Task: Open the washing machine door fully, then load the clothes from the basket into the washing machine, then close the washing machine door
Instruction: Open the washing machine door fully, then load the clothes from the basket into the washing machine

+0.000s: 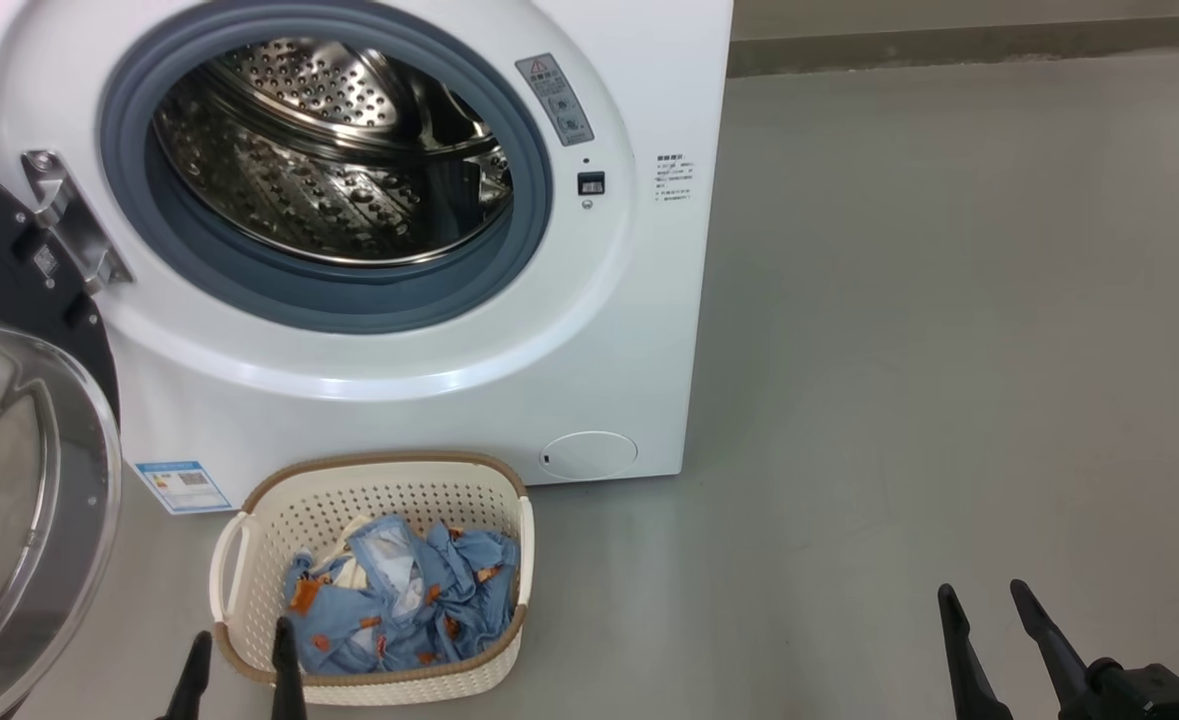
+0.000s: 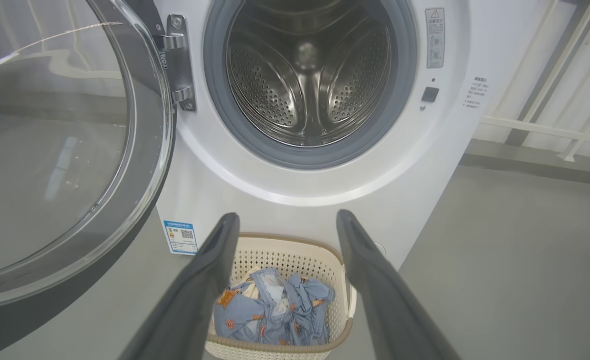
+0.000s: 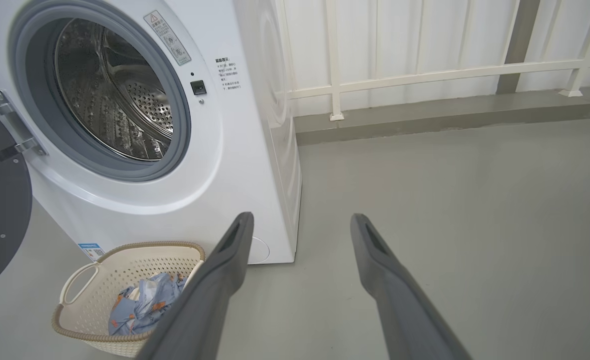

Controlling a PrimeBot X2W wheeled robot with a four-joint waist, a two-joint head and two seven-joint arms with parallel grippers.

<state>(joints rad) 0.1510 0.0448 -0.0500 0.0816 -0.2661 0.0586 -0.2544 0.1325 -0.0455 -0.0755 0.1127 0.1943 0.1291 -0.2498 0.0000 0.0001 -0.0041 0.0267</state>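
Two pairs of jaws stand wide apart and hold nothing: the left jaws hang in front of the washing machine (image 1: 589, 330), just over the near rim of the basket (image 1: 389, 465), and the right jaws hang over bare floor (image 1: 949, 350) well to the right of the machine. The washing machine door (image 1: 19, 450) is swung out at the machine's left side. It looks fully open, though its outer edge is cut off in the head view, so I cannot be sure it has reached its stop. The basket sits on the floor directly in front of the machine, below the opening, and the clothes (image 1: 399, 600) lie in it as one crumpled heap. The drum (image 1: 329, 150) looks empty.

I judge the step in hand to be the first pick of laundry. To do it well, the left jaws should go down into the middle of the heap, away from the perforated walls, and close on a thick fold so that several pieces come together. Then lift clear of the rim before moving toward the machine, pass over the gasket (image 1: 349, 300) without dragging cloth on it, and let go deep inside the drum. Keep the arm away from the door glass on the machine's left.
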